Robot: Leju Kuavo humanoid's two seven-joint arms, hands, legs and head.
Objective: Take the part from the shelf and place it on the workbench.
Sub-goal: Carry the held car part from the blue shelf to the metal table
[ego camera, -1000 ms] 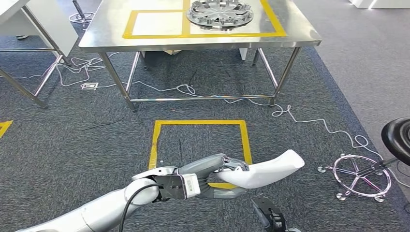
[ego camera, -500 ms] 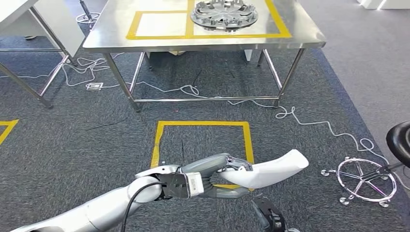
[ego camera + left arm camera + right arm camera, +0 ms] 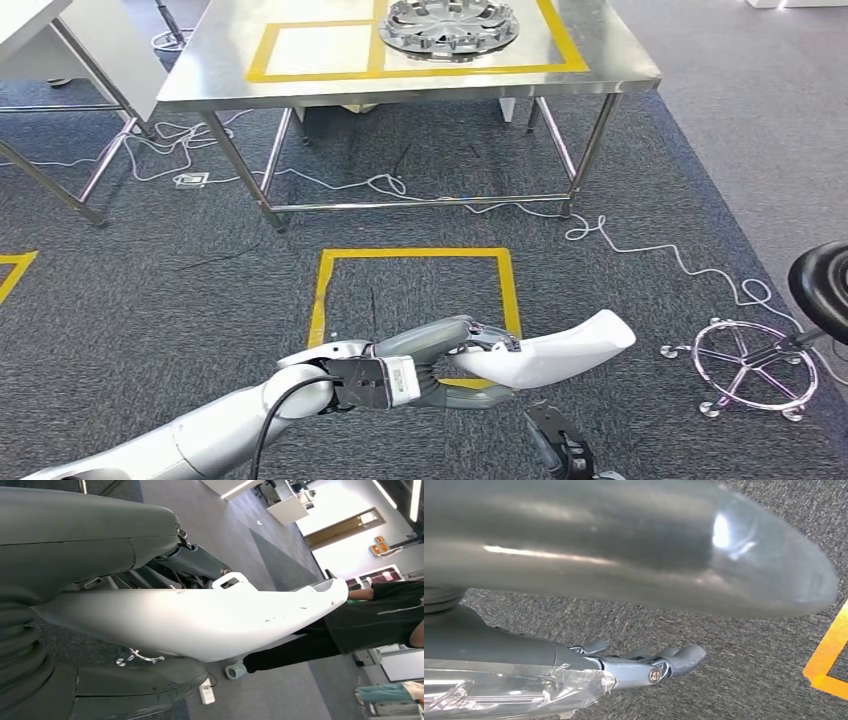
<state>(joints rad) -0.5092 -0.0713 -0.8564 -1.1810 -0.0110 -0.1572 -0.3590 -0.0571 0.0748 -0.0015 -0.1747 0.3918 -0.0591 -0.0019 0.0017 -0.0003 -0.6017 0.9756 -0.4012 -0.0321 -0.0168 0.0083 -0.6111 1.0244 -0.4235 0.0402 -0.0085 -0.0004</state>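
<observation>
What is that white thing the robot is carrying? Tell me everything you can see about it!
The white part is long, smooth and curved, looks like glossy plastic, and widens toward its free end. The left wrist view shows a small tab on one edge and a few tiny dark specks. The left hand holds it by its narrower end, fingers over the top and thumb underneath. It lies nearly level above the grey carpet, pointing to the robot's right, short of the steel workbench.
</observation>
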